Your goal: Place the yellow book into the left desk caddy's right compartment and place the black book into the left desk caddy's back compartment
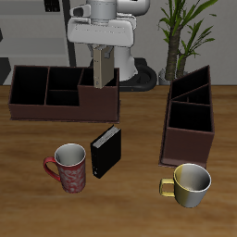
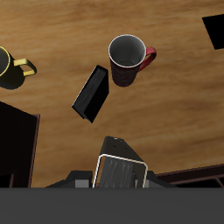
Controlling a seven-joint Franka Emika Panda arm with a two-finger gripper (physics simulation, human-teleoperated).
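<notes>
We've got the yellow book (image 1: 100, 67) pinched upright in the gripper (image 1: 100, 57), hanging over the caddy (image 1: 65, 93) with its long side showing. Pretty sure that's the wrong box: the left caddy (image 1: 190, 116) sits well across the table.

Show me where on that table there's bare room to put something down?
Bare wood lies between the black book and the gold mug, and along the front edge. It's crowded around the red mug beside the book, and at both caddies.
</notes>
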